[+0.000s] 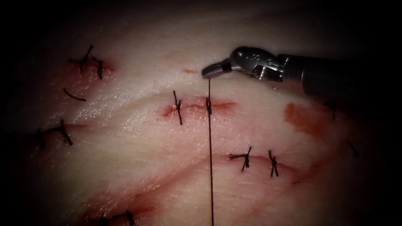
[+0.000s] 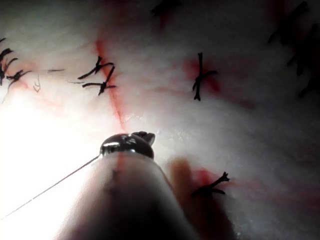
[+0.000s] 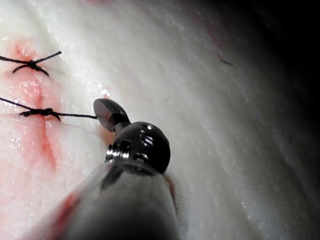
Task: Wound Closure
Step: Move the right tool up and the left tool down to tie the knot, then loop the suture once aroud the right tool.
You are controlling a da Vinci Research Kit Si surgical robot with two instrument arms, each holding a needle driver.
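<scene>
My right tool [image 1: 208, 72] comes in from the right and hovers just above the short red cut [image 1: 190, 107] in the middle of the tissue [image 1: 138, 138]. Its jaws are shut on the black thread [image 1: 210, 159]. The thread drops straight from the jaws through a knot [image 1: 208, 106] on the cut and runs taut to the lower edge. In the right wrist view, the right tool [image 3: 106, 113] holds the thread [image 3: 75, 115] coming from the knot [image 3: 44, 112]. In the left wrist view, a taut thread [image 2: 50, 189] leaves the shut jaws of my left tool [image 2: 142, 136].
A finished stitch [image 1: 178, 107] sits on the same cut, left of the knot. Other stitched cuts lie at upper left [image 1: 90, 62], left [image 1: 63, 132], lower right [image 1: 259, 160] and the bottom [image 1: 125, 217]. A loose thread piece [image 1: 74, 96] and a red fluid patch [image 1: 303, 119] lie on the tissue.
</scene>
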